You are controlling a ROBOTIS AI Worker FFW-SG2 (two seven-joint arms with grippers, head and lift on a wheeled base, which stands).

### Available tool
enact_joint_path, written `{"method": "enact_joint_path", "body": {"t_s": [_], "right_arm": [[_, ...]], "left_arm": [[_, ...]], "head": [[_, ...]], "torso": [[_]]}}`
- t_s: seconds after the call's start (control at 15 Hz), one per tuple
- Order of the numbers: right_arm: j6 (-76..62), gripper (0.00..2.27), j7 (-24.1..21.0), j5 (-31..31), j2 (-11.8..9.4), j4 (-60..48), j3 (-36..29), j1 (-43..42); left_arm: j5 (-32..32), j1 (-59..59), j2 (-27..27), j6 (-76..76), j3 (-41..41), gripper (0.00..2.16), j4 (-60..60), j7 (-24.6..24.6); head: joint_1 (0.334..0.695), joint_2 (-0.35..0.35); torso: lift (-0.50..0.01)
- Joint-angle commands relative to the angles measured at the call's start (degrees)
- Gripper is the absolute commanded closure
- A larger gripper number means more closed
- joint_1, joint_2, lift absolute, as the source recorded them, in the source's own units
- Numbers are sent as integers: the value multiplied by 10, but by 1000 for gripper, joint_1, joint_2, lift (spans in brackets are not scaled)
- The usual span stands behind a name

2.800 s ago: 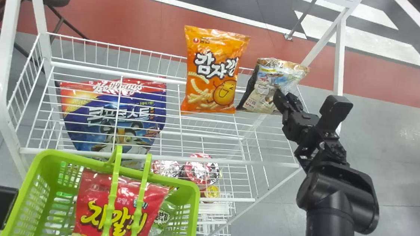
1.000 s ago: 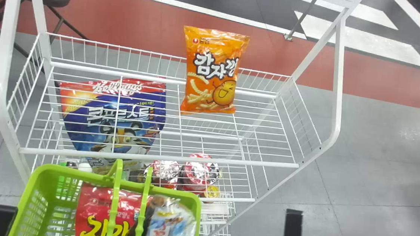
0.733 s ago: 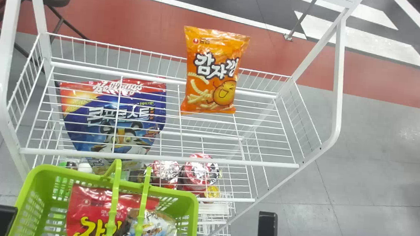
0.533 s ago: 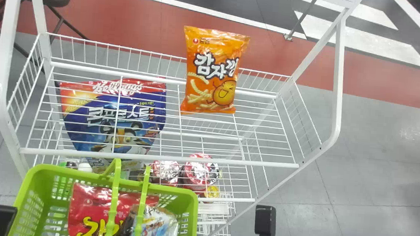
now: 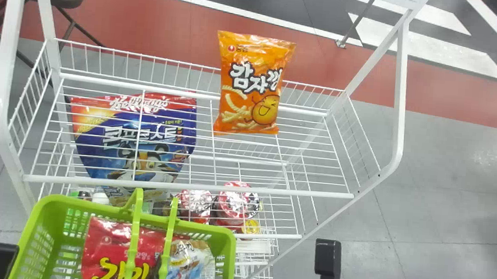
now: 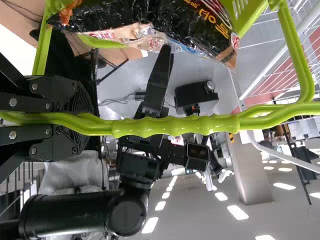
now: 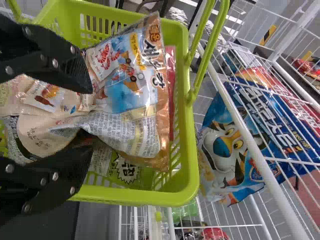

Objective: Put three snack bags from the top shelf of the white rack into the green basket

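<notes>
The left gripper holds the basket by its handle. Inside are a red bag, green bag and brown bag. An orange bag is on the top shelf. The right gripper has wide fingers by the brown bag. Bag three seems put in; next, lift out gently.
</notes>
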Motion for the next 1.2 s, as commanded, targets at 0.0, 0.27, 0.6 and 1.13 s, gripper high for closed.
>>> {"method": "enact_joint_path", "body": {"t_s": [0.0, 0.27, 0.6, 1.13], "right_arm": [[23, 49, 5, -4, 0, -24, -6, 6], [-54, 53, 8, -6, 3, -48, -16, 17], [-496, 66, -48, 12, 3, -53, 18, 70], [-636, 66, -251, 117, 3, -64, 131, 97]], "left_arm": [[0, 0, 0, 4, 0, 2142, -1, -1], [0, 4, 0, 4, 1, 2142, -6, -2], [-1, 10, -1, 4, -2, 2142, -3, 3], [-10, 24, 0, 4, -9, 2142, 5, 0]], "head": [[695, -350], [695, -350], [695, -350], [695, -350]], "torso": [[0], [0], [0], [0]]}}
